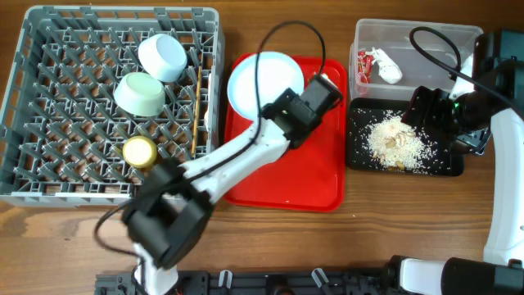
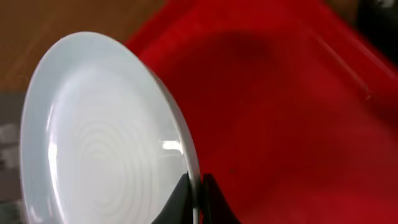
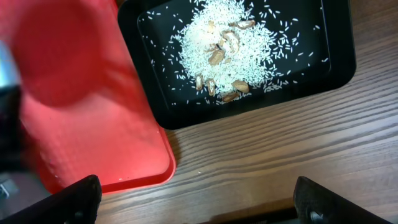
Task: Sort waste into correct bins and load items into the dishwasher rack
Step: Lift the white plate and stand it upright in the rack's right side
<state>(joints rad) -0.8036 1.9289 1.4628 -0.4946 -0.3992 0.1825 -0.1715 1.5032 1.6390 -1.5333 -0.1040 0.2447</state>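
Gripping the white plate (image 2: 106, 137) by its rim, the left gripper (image 2: 194, 198) is pinching it between narrow jaws. The plate is being held nearly flat over the far left corner of the red tray (image 1: 286, 172), which is lying mid-bench (image 3: 280, 162). Cannot tell whether the plate's low edge is touching the tray.

The rack (image 1: 16, 98) is filling the bench's far left corner. Inside it, a white bowl (image 1: 164, 56) and a green bowl (image 1: 141, 93) are sitting close together toward the far side. A yellow cup (image 1: 139, 152) is sitting nearer the front edge, and a wooden stick (image 1: 196, 106) is lying along the rack's right wall.

The right gripper (image 3: 202, 199) is hanging by the black tray (image 3: 339, 56) near the bench's right edge, jaws spread wide and holding nothing. Rice (image 3: 217, 37) is lying heaped in the middle of that tray.

The clear tub (image 1: 417, 31) is sitting at the far right corner, just behind the black tray, and is holding a red-and-white wrapper (image 1: 368, 64).
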